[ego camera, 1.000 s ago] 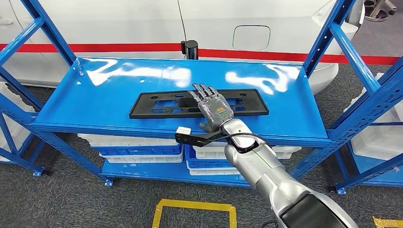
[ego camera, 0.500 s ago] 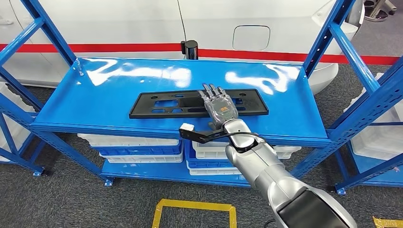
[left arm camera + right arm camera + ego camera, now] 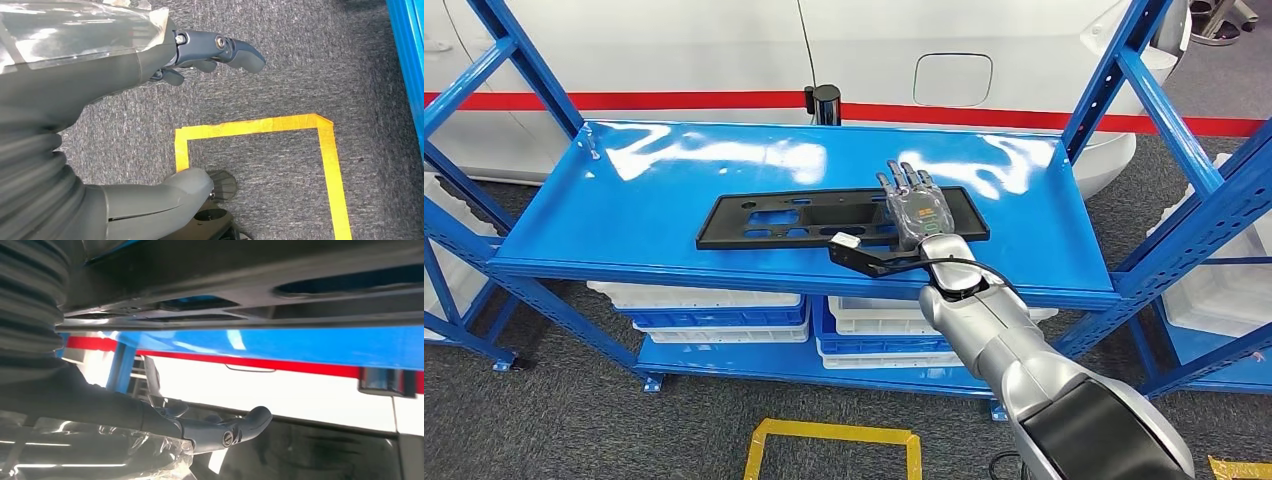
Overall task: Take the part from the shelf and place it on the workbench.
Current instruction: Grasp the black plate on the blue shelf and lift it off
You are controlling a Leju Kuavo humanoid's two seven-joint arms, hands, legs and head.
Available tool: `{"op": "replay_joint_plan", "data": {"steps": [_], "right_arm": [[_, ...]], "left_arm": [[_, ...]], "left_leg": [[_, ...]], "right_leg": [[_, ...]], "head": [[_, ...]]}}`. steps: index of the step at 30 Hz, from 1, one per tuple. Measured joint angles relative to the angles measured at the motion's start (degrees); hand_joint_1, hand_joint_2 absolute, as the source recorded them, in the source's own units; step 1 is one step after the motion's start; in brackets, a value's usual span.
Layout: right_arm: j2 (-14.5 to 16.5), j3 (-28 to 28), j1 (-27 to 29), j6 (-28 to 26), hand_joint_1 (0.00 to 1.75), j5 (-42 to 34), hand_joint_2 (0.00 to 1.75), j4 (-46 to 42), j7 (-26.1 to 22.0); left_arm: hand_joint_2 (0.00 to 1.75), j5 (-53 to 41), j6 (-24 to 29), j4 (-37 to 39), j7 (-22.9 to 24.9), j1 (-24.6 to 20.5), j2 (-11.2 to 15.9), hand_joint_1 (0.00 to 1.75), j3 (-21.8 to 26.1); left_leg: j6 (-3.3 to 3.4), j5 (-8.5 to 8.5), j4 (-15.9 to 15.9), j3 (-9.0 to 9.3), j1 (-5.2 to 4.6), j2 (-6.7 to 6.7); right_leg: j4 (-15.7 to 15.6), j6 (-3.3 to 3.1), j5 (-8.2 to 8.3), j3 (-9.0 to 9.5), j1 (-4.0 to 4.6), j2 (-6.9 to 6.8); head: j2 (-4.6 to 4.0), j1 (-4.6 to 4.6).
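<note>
Left robot hand (image 3: 150, 55) hangs over grey carpet by a yellow tape outline (image 3: 260, 127); fingers loosely apart, holding nothing. Glossy blue metal shelf (image 3: 674, 190): the flat black rectangular plastic part with cut-outs (image 3: 774, 220) lies on its top deck, long side along the front edge. Right robot hand (image 3: 914, 212) sits over the part's right end, fingers extended and spread, not closed around it; contact unclear. White storage bins (image 3: 714, 300) sit on the lower tier.
</note>
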Motion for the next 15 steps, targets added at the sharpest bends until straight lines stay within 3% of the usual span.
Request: {"op": "replay_joint_plan", "data": {"steps": [2, 15], "right_arm": [[-0.30, -0.39, -0.05, 0.14, 1.75, -0.02, 1.75, 0.33, 0.01], [-1.90, -1.70, -0.05, 0.84, 1.75, 0.14, 1.75, 1.49, -1.51]], "left_arm": [[1.75, -0.10, 0.00, 0.00, 0.00, 0.00, 0.00, 0.00, 0.01], [1.75, -0.63, -0.55, 0.02, 0.11, -0.03, -0.01, 0.00, 0.00]], "left_leg": [[0.00, 0.00, 0.00, 0.00, 0.00, 0.00], [0.00, 0.00, 0.00, 0.01, 0.00, 0.00]], "right_leg": [[0.00, 0.00, 0.00, 0.00, 0.00, 0.00], [0.00, 0.00, 0.00, 0.00, 0.00, 0.00]], "head": [[0.00, -0.01], [0.00, 0.01]]}}
